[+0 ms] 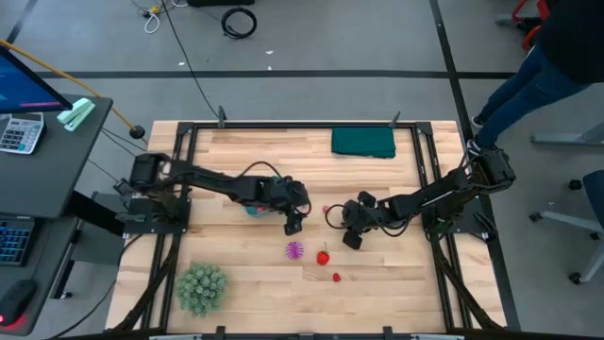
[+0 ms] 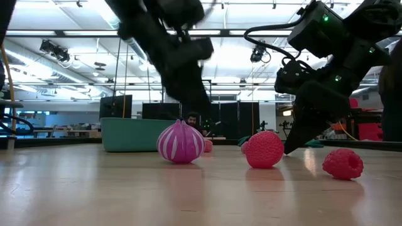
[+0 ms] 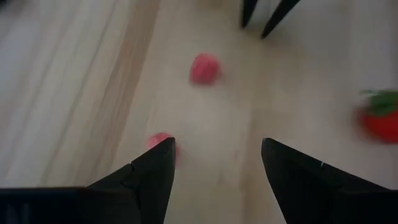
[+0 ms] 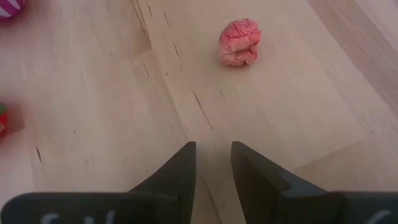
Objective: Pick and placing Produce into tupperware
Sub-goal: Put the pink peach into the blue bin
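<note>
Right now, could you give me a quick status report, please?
Left gripper open, empty, mid-table. Right gripper nearly shut, empty. Produce still on table; tupperware behind left arm.

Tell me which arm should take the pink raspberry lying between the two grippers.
Left, probably. The left gripper is wide open facing the raspberry, and the tupperware sits beside that arm. The right gripper is only narrowly parted.

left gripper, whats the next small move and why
Probably ease the left gripper forward and down over the pink berry: its fingers are open and empty, the berry lies just ahead on the table, and none of the visible produce is gripped yet.
</note>
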